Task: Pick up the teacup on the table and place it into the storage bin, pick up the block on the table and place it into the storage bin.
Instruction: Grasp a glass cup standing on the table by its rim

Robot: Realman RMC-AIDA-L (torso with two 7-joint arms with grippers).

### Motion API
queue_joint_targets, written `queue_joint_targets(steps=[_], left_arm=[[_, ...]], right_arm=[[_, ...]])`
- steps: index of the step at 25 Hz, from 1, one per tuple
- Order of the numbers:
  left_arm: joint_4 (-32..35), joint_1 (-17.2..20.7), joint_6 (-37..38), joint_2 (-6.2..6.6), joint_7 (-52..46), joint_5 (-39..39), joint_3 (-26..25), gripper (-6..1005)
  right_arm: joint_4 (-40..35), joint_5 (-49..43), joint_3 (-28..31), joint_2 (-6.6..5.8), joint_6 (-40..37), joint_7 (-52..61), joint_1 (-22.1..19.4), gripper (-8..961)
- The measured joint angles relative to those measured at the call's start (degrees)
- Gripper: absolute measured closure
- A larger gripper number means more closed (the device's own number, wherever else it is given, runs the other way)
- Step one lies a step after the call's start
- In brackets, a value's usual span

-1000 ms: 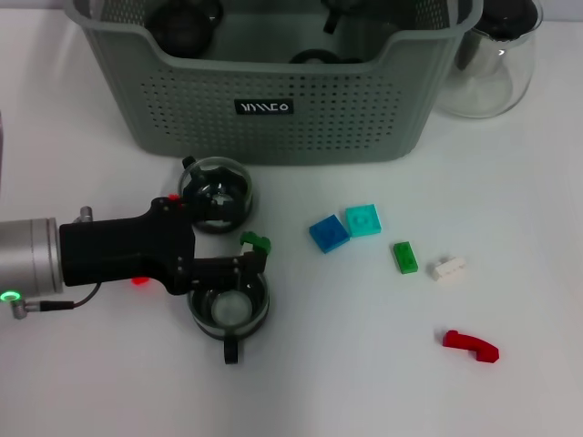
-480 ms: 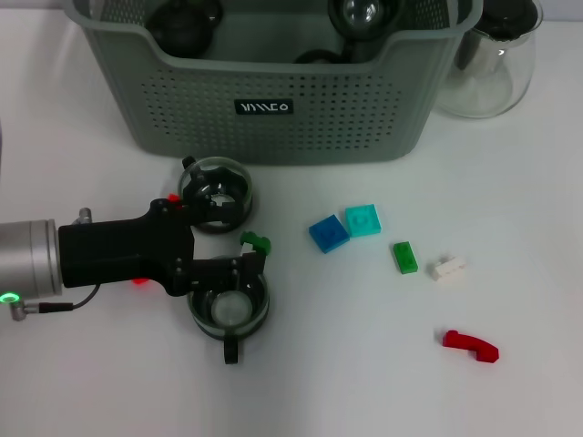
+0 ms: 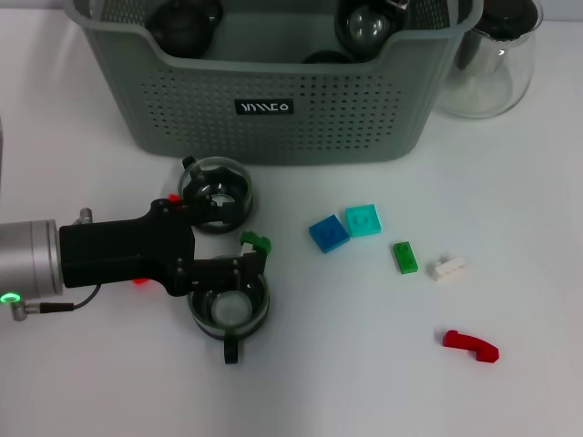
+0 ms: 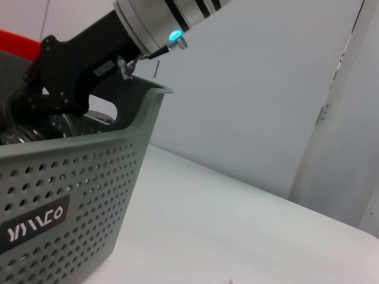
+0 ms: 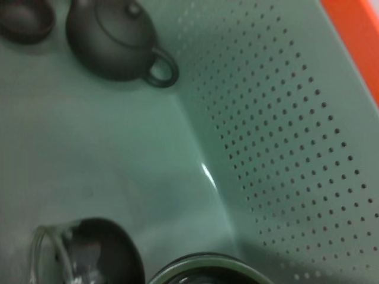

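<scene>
The cup [image 3: 228,309] stands upright on the surface [image 3: 364,391], handle pointing toward the robot and away from the bin [image 3: 273,127]. The left hand [image 3: 228,273] lies low across the cup's far rim. Whether it is apart or clamped on the glass I cannot tell from above.

The step in hand looks like the right hand setting a cup down in the bin. To grasp the cup on the table well, one side of the left hand should sit inside the rim and the other outside. It should then close firmly, because a glass wall is likely to slip. The lift should go straight up and clear the rim of the bin before any travel.

A small green block [image 3: 256,242] sits just beside the hand's tip, and a second cup [image 3: 216,193] stands just behind it, near the bin wall. Any sideways sweep could knock either of them.

The right hand [image 4: 50,89] is down inside the bin at its right end. Its grip is hidden by the wall, so the left arm should drop the cup toward the bin's left end. The blue block [image 3: 328,233] and teal block [image 3: 363,220] lie further right, untouched.
</scene>
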Motion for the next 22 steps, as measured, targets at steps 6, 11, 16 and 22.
queue_joint_targets(steps=[6, 11, 16, 22], left_arm=[[0.0, 0.01, 0.0, 0.0, -0.05, 0.0, 0.0, 255], [0.0, -0.01, 0.0, 0.0, -0.11, 0.0, 0.0, 260], [0.0, -0.02, 0.0, 0.0, -0.11, 0.0, 0.0, 264], [0.01, -0.02, 0.0, -0.05, 0.0, 0.0, 0.0, 270]], right_arm=[[0.37, 0.0, -0.66, 0.05, -0.11, 0.63, 0.0, 800], [0.36, -0.01, -1.14, 0.07, -0.23, 0.79, 0.0, 794], [0.32, -0.01, -1.57, 0.15, -0.26, 0.81, 0.0, 788], [0.32, -0.01, -1.62, 0.14, -0.43, 0.83, 0.01, 781]])
